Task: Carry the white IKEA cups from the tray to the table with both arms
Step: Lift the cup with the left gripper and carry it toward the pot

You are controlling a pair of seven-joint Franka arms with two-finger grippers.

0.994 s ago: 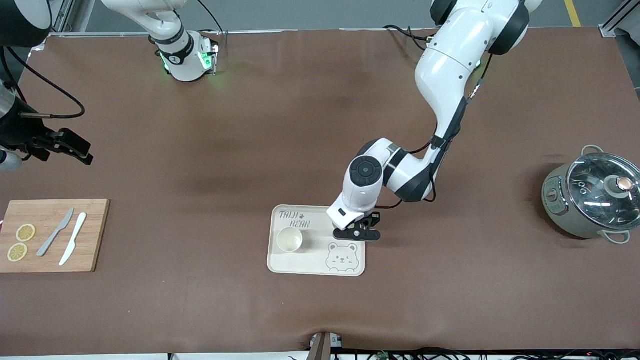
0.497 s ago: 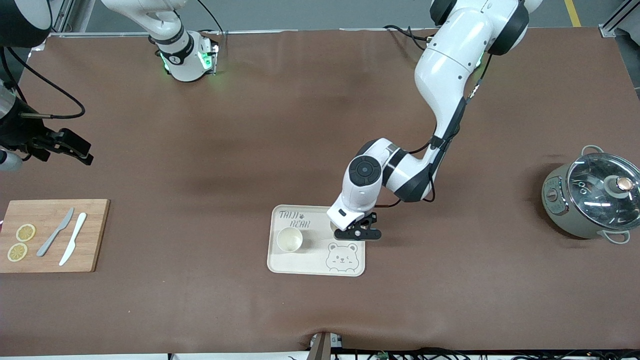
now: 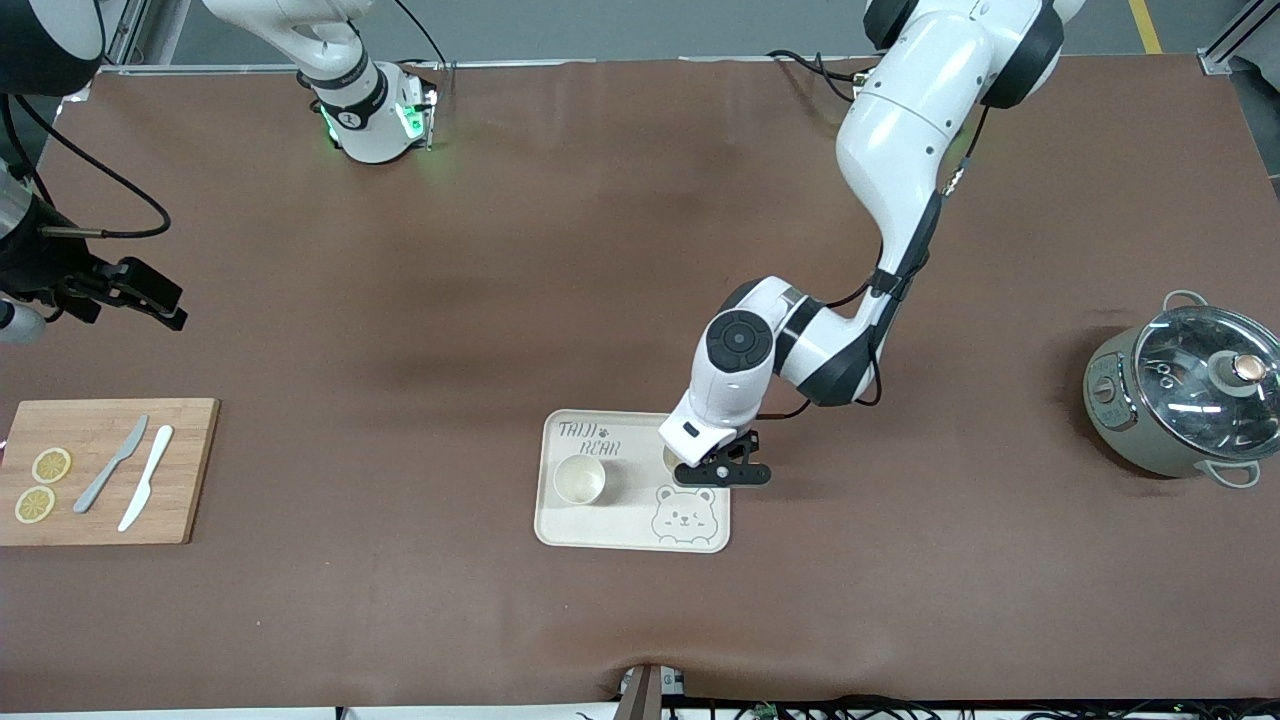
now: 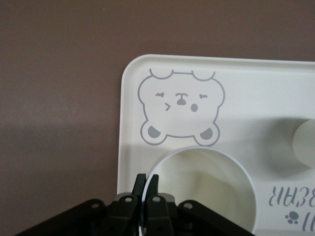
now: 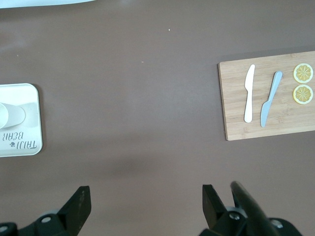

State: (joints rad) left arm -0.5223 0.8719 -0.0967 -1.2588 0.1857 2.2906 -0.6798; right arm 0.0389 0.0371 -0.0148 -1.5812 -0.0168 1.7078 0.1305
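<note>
A cream tray [image 3: 620,525] with a bear drawing lies in the middle of the table. One white IKEA cup [image 3: 579,479] stands upright on it, toward the right arm's end. My left gripper [image 3: 700,465] is over the tray's other end, above the bear. In the left wrist view this gripper [image 4: 146,179] is shut on the thin rim of the second white cup [image 4: 206,191], one finger inside and one outside. I cannot tell whether this cup rests on the tray [image 4: 133,123]. My right gripper [image 5: 146,196] waits open and empty over bare table at the right arm's end [image 3: 150,295].
A wooden cutting board [image 3: 190,470] with two knives and two lemon slices lies near the right arm's end. A grey pot [image 3: 1180,400] with a glass lid stands at the left arm's end.
My left gripper has shut on the cup's rim and its wrist has shifted slightly toward the left arm's end. The right arm has not moved.
</note>
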